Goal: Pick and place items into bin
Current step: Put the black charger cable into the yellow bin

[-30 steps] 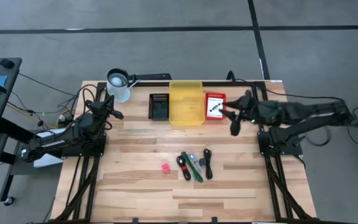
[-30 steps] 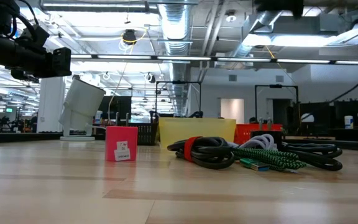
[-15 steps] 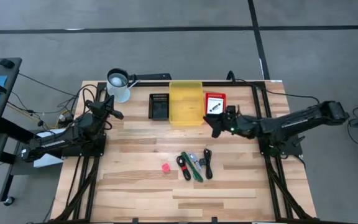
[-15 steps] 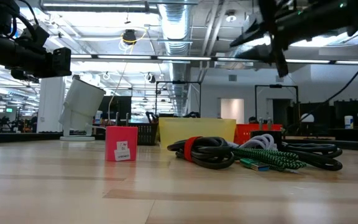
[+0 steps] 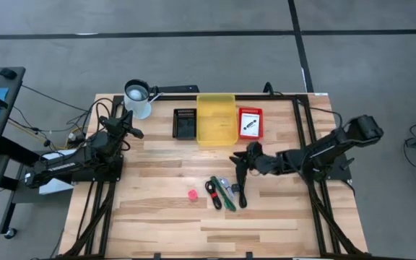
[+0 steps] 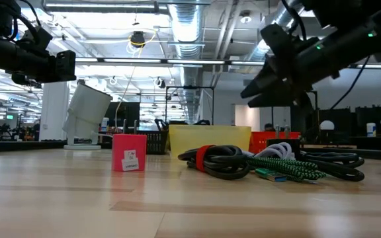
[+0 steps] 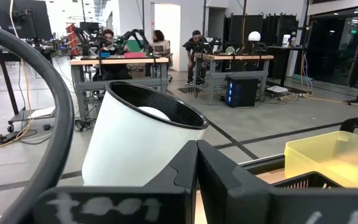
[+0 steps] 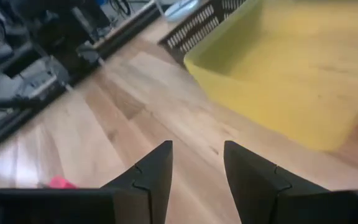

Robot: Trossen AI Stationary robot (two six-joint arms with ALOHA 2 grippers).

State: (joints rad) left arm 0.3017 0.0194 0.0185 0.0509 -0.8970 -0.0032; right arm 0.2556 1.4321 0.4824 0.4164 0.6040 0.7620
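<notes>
Hanging with its fingers spread and empty, the right gripper (image 5: 238, 160) has the black cable (image 5: 242, 190), green cable (image 5: 224, 193) and pink cube (image 5: 192, 194) waiting below, the yellow bin (image 5: 216, 118) behind.

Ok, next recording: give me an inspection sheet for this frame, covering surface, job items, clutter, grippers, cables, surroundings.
Surface: wooden table, planks bare at the front.
Job's things: black coiled cable, green cable and pink-red cube lie mid-table; yellow bin at the back edge.
Clutter: white cup, black tray, red box beside the bin.
Grippers: right gripper open, empty, above the pile's far side; left gripper shut, parked near the cup.
Cables: loose wires off the table's left edge.
Surroundings: people at workbenches in the left wrist view.
</notes>
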